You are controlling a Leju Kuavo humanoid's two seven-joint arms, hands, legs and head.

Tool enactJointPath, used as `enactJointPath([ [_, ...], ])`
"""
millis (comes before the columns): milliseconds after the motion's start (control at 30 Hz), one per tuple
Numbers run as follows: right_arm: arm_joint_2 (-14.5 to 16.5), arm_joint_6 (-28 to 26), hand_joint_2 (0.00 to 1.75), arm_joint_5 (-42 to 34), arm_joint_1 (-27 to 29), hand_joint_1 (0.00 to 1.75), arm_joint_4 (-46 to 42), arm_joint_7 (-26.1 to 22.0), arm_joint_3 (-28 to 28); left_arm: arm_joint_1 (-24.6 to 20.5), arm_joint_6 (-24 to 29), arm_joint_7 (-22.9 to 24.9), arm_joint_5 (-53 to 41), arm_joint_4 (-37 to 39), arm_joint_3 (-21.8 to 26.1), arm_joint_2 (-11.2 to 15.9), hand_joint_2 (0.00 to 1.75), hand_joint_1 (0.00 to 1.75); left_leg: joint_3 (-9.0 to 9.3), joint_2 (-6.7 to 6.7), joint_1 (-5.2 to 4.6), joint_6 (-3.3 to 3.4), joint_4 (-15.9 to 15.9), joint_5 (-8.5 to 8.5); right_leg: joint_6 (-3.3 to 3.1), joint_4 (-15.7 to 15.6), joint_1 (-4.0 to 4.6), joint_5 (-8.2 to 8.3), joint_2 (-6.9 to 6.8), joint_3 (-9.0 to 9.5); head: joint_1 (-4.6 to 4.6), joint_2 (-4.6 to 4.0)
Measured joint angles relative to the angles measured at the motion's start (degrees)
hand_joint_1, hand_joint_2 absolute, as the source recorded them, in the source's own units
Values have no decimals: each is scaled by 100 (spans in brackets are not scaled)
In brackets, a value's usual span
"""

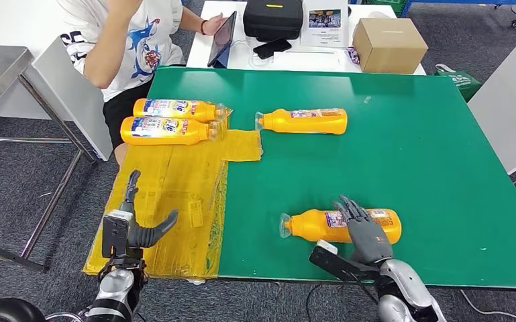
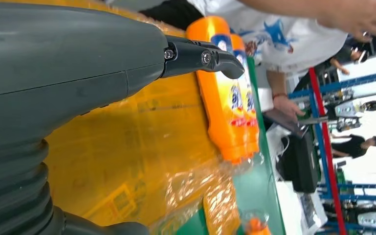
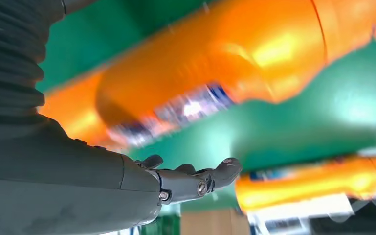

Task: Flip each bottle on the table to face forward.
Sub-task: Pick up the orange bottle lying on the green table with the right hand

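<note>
Four orange bottles lie on their sides on the green table. Two lie together at the back left, one behind the other, on a yellow taped patch. A third bottle lies mid-table. The fourth bottle is near the front edge, cap to the left. My right hand reaches over its label end with fingers spread; the right wrist view shows this bottle blurred just off the palm, the fingers straight. My left hand hovers open over the yellow patch, the paired bottles ahead of it.
A person in a white T-shirt sits at the table's back left corner, holding a tablet. A black case and a cardboard box stand on a white table behind. A metal table is at left.
</note>
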Motion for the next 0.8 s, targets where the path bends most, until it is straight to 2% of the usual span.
enactJointPath([
  [233,139,-214,175,323,-488,0,381,-268,16,-123,-58,-22,-12,227,-98,-26,175,0,0,-3,1,0,1,1,1,1,1,0,0,0,0,0],
  [567,250,-252,175,344,-658,0,547,-300,74,-156,-88,-36,-17,378,-113,-34,175,0,-1,-3,0,0,1,0,1,0,0,0,0,-1,1,0],
  [700,195,199,175,17,-658,0,615,-175,90,-158,-182,-5,-60,431,-133,-34,175,0,-1,-5,0,0,1,1,1,0,0,0,0,-1,1,0],
  [800,-9,739,175,-456,-601,0,653,-39,74,-162,-205,28,-102,491,-144,-28,175,0,-1,-7,-2,0,2,1,1,-1,-2,0,-1,0,1,0],
])
